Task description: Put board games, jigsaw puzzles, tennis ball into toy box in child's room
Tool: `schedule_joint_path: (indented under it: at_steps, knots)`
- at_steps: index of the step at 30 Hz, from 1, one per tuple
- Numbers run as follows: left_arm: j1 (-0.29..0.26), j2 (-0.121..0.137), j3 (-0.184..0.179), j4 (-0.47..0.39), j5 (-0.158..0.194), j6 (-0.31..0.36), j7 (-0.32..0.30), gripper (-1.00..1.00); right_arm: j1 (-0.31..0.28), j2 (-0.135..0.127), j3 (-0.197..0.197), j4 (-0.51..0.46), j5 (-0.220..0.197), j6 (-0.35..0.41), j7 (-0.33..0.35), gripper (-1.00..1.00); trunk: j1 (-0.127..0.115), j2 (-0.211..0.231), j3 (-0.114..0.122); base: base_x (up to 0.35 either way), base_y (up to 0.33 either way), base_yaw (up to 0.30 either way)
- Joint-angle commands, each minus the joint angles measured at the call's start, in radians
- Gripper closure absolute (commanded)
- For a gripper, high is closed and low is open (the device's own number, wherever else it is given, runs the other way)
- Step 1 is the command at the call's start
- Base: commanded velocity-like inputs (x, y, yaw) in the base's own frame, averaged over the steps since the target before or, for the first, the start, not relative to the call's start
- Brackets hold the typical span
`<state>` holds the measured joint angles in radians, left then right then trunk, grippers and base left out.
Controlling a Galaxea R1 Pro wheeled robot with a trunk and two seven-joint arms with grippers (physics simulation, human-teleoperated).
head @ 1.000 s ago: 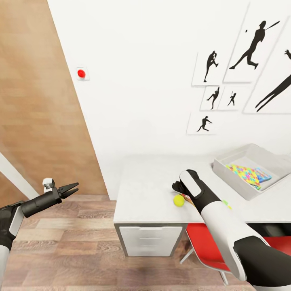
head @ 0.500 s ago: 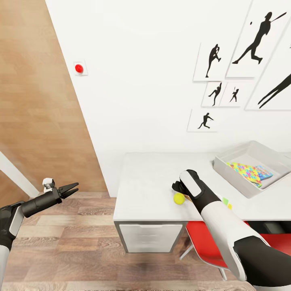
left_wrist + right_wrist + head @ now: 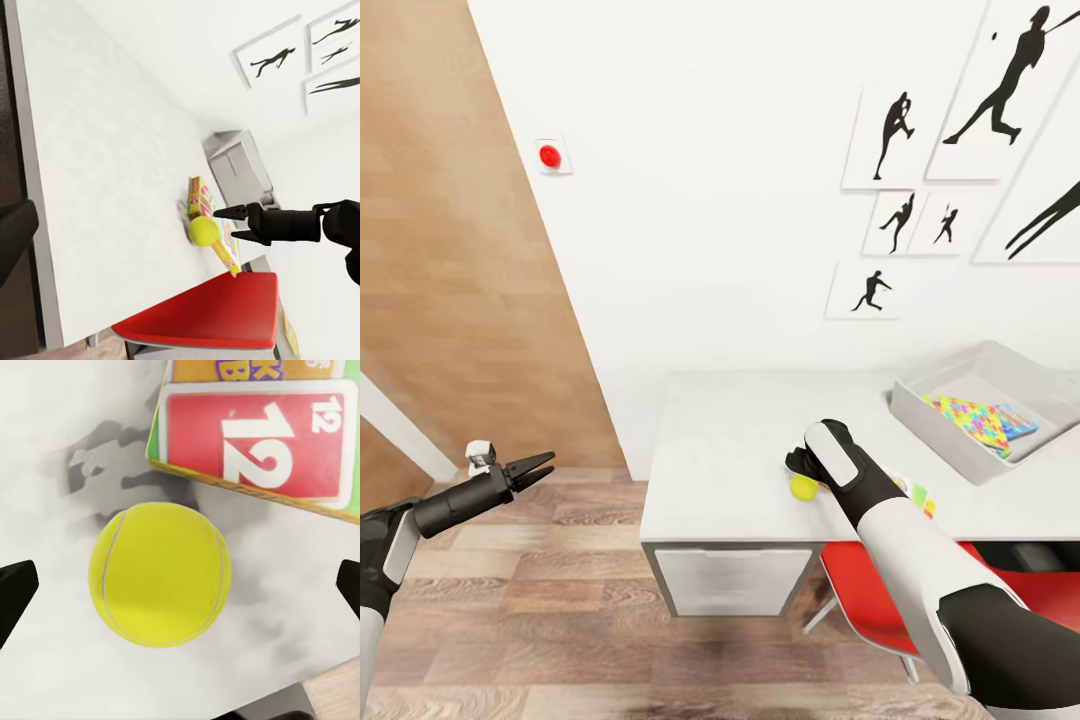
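The tennis ball (image 3: 803,487) lies on the table (image 3: 730,430) near its front edge, just beside a Skip-Bo board game (image 3: 916,493) that my right forearm mostly hides. My right gripper (image 3: 796,466) hovers open just over the ball. In the right wrist view the ball (image 3: 159,574) sits between its spread fingertips (image 3: 15,592), with the red-and-green carton (image 3: 259,435) beside it. The left wrist view shows those open fingers (image 3: 229,214) at the ball (image 3: 202,231). The toy box (image 3: 930,408) stands at the table's right and holds jigsaw puzzles (image 3: 972,420). My left gripper (image 3: 538,467) hangs open and empty over the floor.
A red chair (image 3: 860,595) is tucked under the table below my right arm. A drawer unit (image 3: 725,580) fills the table's left end. The white wall behind carries baseball silhouette prints (image 3: 900,130) and a red round button (image 3: 549,156). Wood-plank floor (image 3: 540,620) lies to the left.
The whole picture has shifted as the camera moved, so the table and wall sit slightly higher. The ball now lies closer under my right gripper. The left arm looks unmoved.
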<state>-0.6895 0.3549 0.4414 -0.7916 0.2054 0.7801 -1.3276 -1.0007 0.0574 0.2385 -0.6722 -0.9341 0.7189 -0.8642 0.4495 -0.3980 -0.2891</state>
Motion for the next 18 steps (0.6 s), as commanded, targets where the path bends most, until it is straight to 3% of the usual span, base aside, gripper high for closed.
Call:
schedule_joint_path:
  at_steps: [1,18]
  knots:
    - [-0.001,0.000,0.000,0.000,0.002,0.010,-0.002,-1.00,-0.001,0.000,0.004,-0.001,-0.008,0.003,-0.009,-1.00,0.001,-0.002,-0.004,0.000,0.000,0.000]
    - [-0.001,-0.001,0.000,0.000,0.002,0.010,0.001,-1.00,-0.001,0.002,0.005,-0.005,-0.008,0.002,-0.009,-1.00,0.001,-0.002,-0.032,0.000,0.000,0.000]
